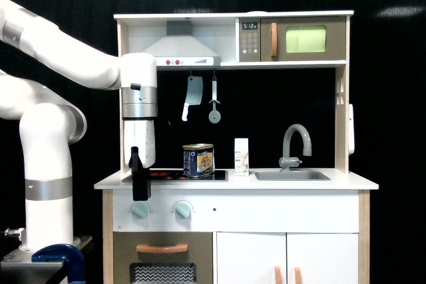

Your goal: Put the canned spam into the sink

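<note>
Hand (140, 187) hangs vertical | well apart from canned spam (198, 159)

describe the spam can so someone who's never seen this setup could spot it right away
Find the toy kitchen's white countertop. On its black stovetop, toward the exterior view's left of the sink, stands the canned spam. It is a short, rounded tin with a dark blue label and gold top, unlike the slim white carton beside it.

A lab-like test space: a toy play kitchen (236, 184) with hood (181, 48), microwave (293, 39) and sink (291, 175) stands before black curtains (393, 98), beside a white robot arm (46, 164).
</note>
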`<action>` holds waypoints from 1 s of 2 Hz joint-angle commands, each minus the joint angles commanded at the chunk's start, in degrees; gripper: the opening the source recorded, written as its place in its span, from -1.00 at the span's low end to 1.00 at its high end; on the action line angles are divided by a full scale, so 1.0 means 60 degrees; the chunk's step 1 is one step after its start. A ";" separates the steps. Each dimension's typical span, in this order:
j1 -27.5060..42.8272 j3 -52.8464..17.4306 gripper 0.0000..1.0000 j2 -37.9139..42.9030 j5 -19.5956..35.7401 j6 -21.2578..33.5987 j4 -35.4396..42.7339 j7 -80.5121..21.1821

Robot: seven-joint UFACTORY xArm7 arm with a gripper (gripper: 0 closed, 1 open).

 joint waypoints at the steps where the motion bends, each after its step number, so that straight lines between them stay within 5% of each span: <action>1: 0.0181 -0.0137 1.00 -0.0455 -0.0009 -0.0032 -0.0167 -0.0393; 2: 0.0686 -0.0334 1.00 0.0717 -0.0473 -0.0273 0.0797 -0.1811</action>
